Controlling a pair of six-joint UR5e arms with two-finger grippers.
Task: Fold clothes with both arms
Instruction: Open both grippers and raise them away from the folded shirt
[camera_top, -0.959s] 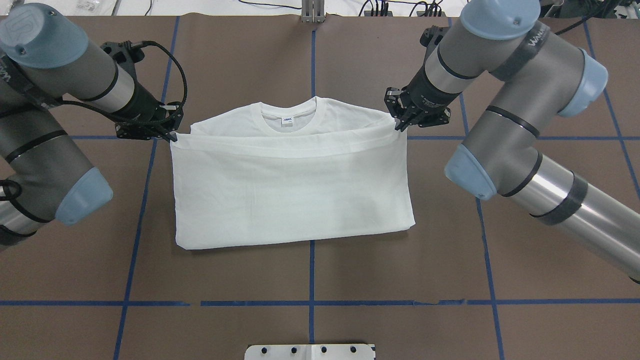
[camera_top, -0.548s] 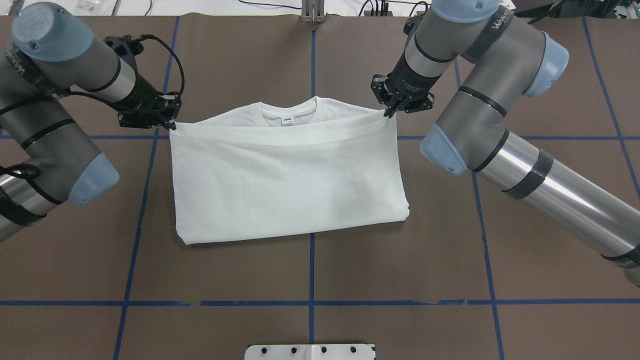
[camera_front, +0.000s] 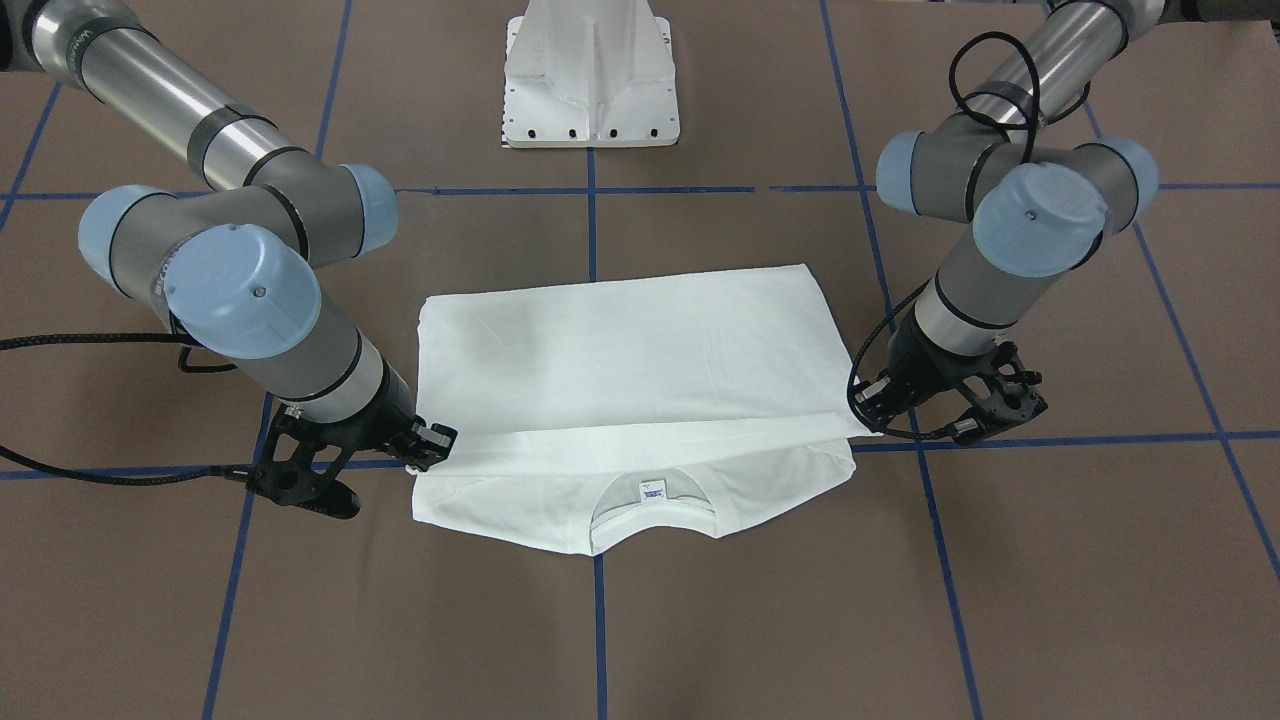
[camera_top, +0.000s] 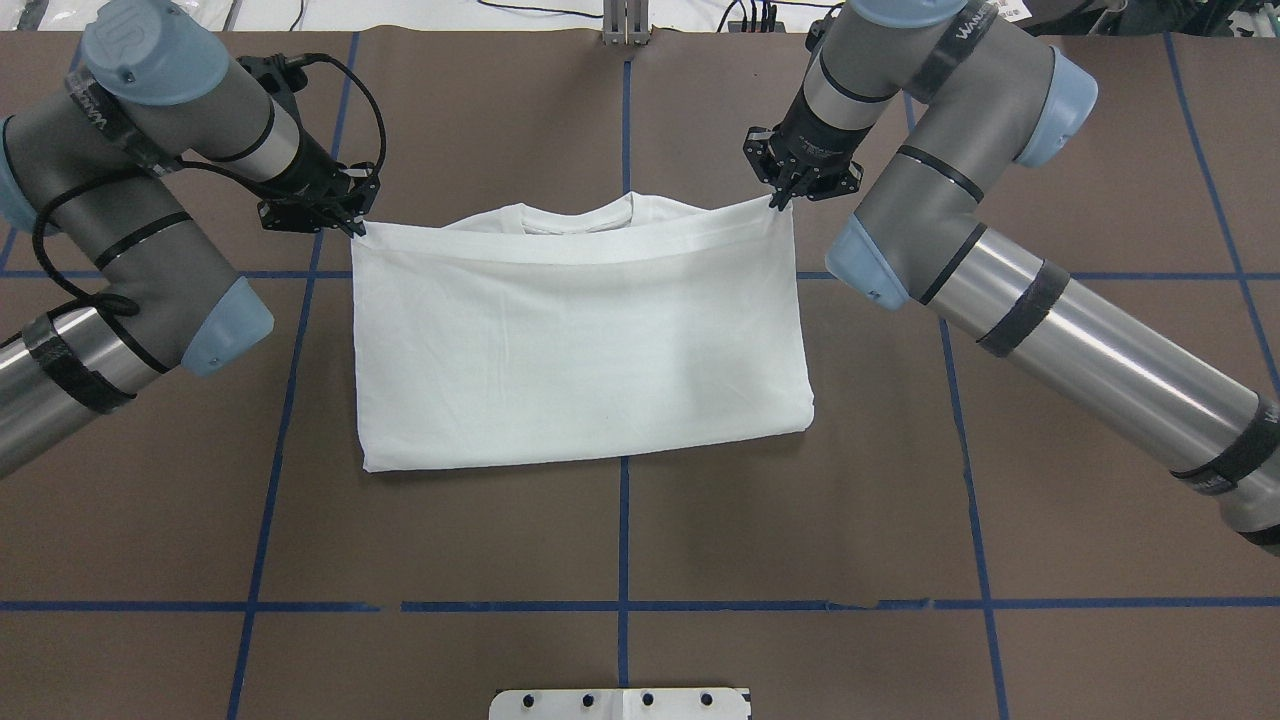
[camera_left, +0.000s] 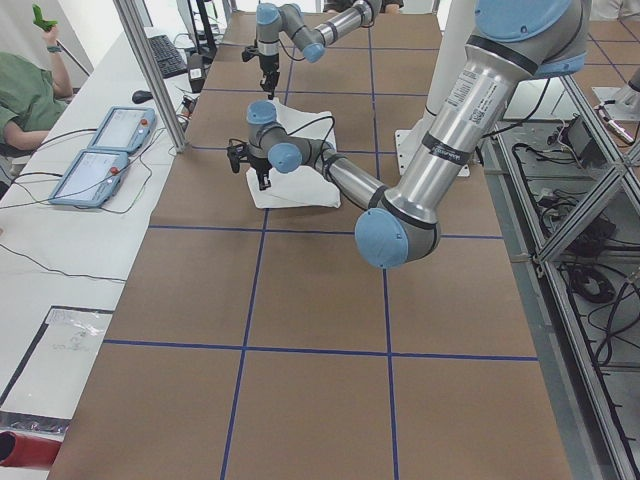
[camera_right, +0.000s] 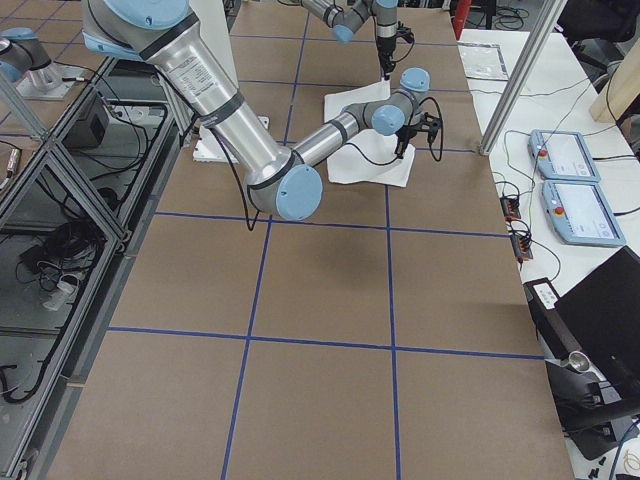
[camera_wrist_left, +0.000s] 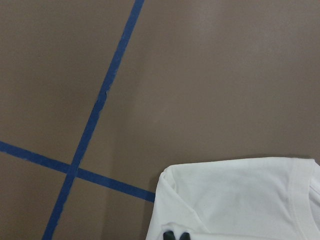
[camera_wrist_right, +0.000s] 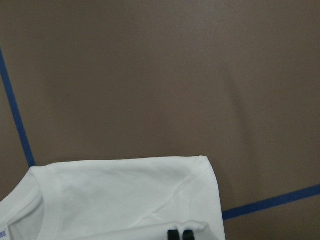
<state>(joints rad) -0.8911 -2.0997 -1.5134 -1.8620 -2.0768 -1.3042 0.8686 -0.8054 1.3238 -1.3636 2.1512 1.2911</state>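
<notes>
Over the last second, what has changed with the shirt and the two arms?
The left gripper and right gripper carried the top layer of the T-shirt farther from the robot, toward the collar. From overhead, its edge now hides the neck label. The near fold slid the same way. Both grippers stay shut on that edge's corners, and the collar has not moved.

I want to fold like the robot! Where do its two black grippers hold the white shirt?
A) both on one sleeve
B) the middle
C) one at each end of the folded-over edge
C: the left gripper and right gripper each pinch one corner of the white crew-neck T-shirt.
</notes>
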